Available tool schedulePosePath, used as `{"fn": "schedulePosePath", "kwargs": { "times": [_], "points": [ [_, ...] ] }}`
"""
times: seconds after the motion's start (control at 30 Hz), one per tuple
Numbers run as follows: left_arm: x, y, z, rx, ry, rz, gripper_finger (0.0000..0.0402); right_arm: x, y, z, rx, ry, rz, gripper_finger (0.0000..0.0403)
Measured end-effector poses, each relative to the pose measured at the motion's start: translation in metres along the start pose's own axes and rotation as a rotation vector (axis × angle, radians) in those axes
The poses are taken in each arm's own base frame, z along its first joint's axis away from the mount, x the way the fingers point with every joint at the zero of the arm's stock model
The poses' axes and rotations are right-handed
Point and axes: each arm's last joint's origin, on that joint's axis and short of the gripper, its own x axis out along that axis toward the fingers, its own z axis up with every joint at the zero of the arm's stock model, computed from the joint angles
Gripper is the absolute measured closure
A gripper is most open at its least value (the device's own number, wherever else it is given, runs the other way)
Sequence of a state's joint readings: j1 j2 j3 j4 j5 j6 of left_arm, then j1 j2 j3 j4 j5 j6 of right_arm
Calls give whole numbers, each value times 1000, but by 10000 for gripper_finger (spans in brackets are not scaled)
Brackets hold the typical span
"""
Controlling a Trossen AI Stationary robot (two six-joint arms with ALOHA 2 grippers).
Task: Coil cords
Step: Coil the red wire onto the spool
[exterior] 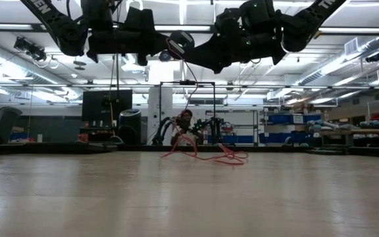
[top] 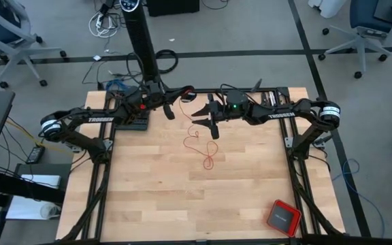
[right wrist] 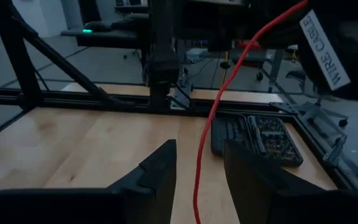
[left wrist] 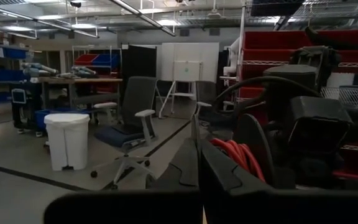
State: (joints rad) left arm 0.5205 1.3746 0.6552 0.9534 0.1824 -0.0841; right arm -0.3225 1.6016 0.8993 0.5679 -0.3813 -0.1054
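The right hand [right wrist: 197, 171], dark and two-fingered, hangs above the far middle of the tabletop with its fingers apart, the thin red cord [right wrist: 213, 112] running down between them untouched, probably so it can close on the strand; facing it, the left hand [top: 170, 109] is raised with fingers together, and red windings [left wrist: 238, 155] sit beside them in its wrist view, apparently the coil being built on a spool labelled wire cable [right wrist: 325, 46]; from there the cord drops in loose loops [top: 199, 146] onto the pale wooden tabletop [top: 148, 190]; a red square box with a dark top [top: 282, 217] lies well apart near the front right corner; beyond, office chairs and shelving fill the room.
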Motion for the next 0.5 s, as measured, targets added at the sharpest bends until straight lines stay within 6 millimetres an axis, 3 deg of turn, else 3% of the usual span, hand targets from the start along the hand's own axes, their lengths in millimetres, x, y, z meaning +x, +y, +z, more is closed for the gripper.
{"fn": "schedulePosePath", "kwargs": {
  "times": [0.5],
  "points": [
    [0, 0, -2, 32, 15, -4, 401, -4, -13, -7, 27, 63, -113, 275]
  ]
}}
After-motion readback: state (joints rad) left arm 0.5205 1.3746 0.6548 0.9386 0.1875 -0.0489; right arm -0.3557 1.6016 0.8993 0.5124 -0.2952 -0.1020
